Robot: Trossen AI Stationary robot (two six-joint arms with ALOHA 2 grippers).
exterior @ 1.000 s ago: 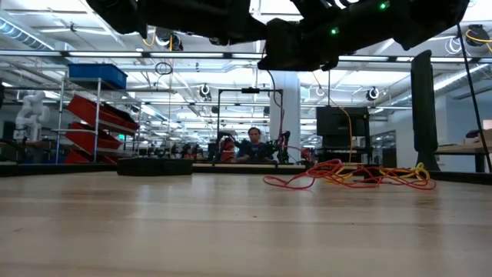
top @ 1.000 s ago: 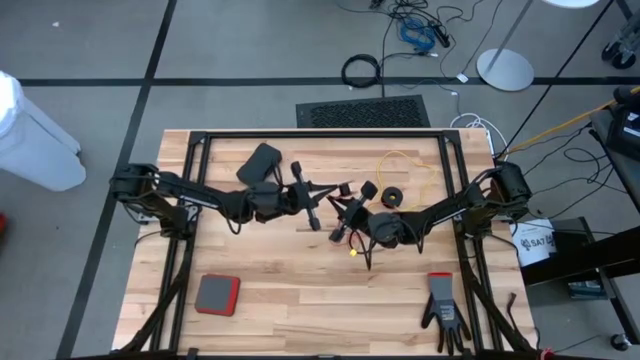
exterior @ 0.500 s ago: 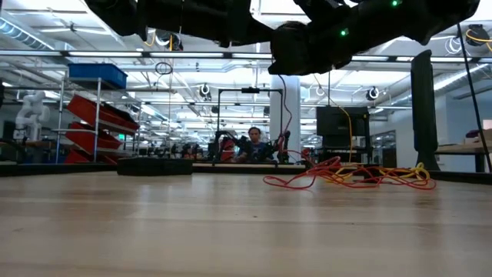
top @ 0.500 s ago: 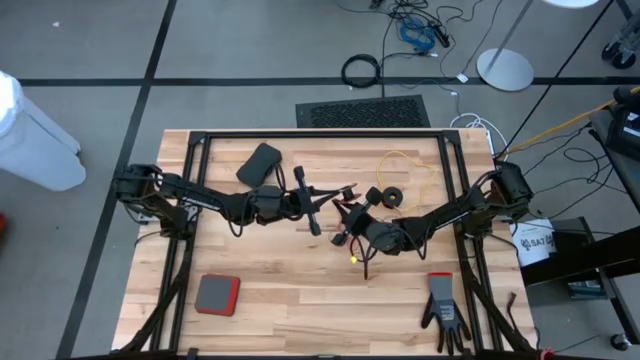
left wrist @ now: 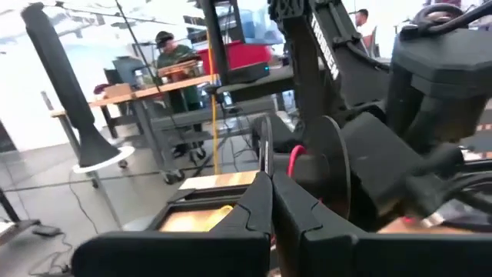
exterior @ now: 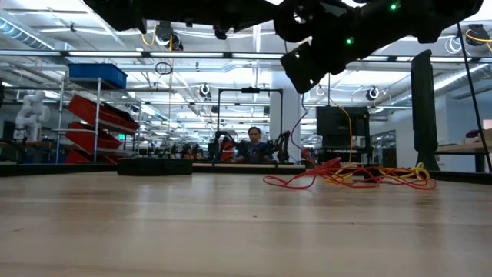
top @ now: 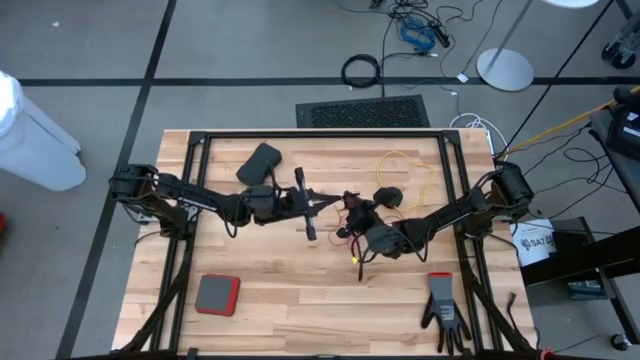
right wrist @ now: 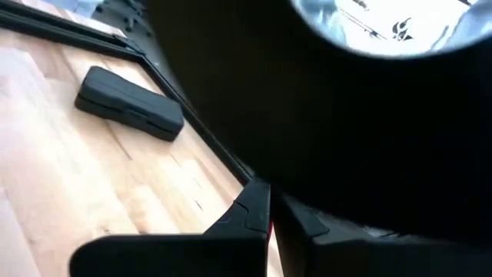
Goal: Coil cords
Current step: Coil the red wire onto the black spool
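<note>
Both arms meet over the table's middle. My left gripper (top: 338,203) (left wrist: 270,192) reaches in level from the left, shut on a small black reel (left wrist: 307,165) with red cord wound on it. My right gripper (top: 357,217) (right wrist: 269,201) comes from the right, right beside the reel, shut on the thin red cord (right wrist: 270,225). The red cord hangs down (exterior: 295,131) into a loose red and yellow tangle (exterior: 346,173) on the table. A second black reel (top: 389,196) lies on the table next to the yellow cord's loop (top: 412,168). My left gripper pinches the rim of the reel's nearer flange (left wrist: 265,154) between its two fingertips. The fingers lie level, coming from the table's left. The reel stands on edge, lifted clear of the table. My right gripper has a short stretch of red cord (right wrist: 270,223) between its shut fingers, close to the reel. The left arm's dark bulk hides the rest of the contact.
A black case (top: 260,160) lies at the far left of the table. A red and grey block (top: 217,293) sits near the front left, and a black glove (top: 443,310) near the front right. Black frame rails (top: 320,135) border the table. A person (exterior: 254,144) sits far behind.
My right gripper has rolled about its own line and shifted a little, staying beside the reel. In the low view its dark body now hangs tilted. The left gripper has kept its place and turned slightly with the reel.
</note>
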